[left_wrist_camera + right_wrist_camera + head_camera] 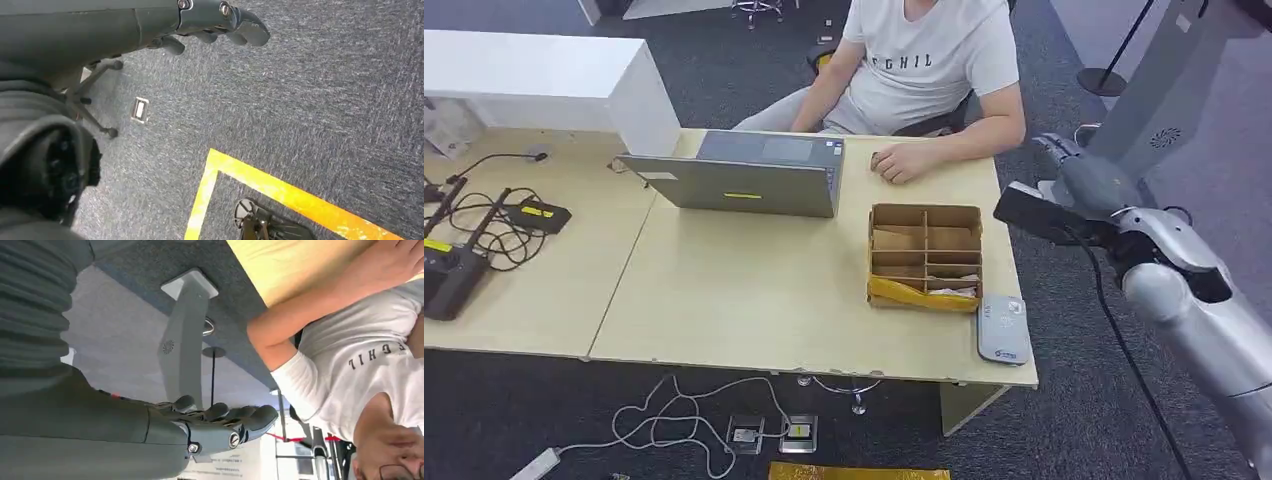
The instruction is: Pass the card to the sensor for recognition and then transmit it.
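I see my right hand (1064, 165) raised beside the tabletop (754, 300), fingers spread, holding nothing; my left hand (220, 22) hangs empty over carpet, fingers loosely apart.

I log: laptop (754, 175) on worktop (744, 290), compartmented cardboard box (924, 257) beside it, router (449, 270) with cables, seated person (924, 60).

The person's white T-shirt (929, 60) bears grey letters, only "GHIL" readable; other labels are too small.
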`<state>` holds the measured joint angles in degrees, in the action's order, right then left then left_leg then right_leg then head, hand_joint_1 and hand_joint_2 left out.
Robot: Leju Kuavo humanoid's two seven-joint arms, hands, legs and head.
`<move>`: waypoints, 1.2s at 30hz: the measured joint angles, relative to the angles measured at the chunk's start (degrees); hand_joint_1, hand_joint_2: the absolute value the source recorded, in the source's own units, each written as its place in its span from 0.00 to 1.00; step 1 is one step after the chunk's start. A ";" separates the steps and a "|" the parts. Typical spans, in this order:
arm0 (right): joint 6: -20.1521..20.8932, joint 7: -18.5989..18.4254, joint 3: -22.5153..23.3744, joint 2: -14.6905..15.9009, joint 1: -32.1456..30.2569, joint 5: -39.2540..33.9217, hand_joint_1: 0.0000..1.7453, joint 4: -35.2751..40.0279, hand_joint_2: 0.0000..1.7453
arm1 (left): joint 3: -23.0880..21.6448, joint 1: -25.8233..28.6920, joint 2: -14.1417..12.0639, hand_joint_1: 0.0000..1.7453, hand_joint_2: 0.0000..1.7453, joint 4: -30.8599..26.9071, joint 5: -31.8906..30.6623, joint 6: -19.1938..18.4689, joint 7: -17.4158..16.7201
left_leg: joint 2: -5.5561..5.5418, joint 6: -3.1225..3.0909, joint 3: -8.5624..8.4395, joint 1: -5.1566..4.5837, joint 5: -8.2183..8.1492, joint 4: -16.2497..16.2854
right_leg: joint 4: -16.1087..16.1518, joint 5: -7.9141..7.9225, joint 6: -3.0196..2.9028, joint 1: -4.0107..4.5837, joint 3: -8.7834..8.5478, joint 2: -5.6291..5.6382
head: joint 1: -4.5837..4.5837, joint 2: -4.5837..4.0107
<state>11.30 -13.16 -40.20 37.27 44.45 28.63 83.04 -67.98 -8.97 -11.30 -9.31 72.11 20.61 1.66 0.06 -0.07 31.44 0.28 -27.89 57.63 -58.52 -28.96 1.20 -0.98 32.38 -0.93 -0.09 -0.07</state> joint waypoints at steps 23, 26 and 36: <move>-3.61 -2.84 -3.91 2.73 -4.84 -5.31 0.00 3.52 1.00 | 0.02 0.00 0.02 0.00 0.00 -0.02 0.42 0.00 0.28 | 0.00 0.00 0.02 0.02 0.00 -0.01 | 0.00 0.00 0.00 0.01 -0.02 -0.03 | 0.00 0.00; -7.24 -2.36 -4.83 2.34 -6.66 -5.84 0.00 3.50 1.00 | 0.00 0.00 0.07 0.00 0.00 0.00 0.68 0.31 0.28 | -0.01 0.00 0.06 0.02 0.00 -0.02 | -0.01 0.00 0.00 0.01 -0.02 -0.04 | 0.00 0.00; -16.33 4.44 -7.80 -3.00 -8.44 -1.79 0.00 -1.78 1.00 | 0.02 -0.07 0.42 0.00 0.00 -0.02 0.96 1.09 0.15 | -0.07 0.00 0.08 0.03 0.00 -0.02 | -0.01 0.00 0.00 0.03 -0.02 -0.07 | 0.00 0.00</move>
<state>-5.03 -8.72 -48.00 34.27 36.01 26.84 81.26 -67.95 -9.04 -10.88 -9.33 73.07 21.70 1.81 0.00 -0.07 31.52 0.32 -27.89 57.61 -58.52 -28.96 1.20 -0.95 32.36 -1.00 -0.09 -0.07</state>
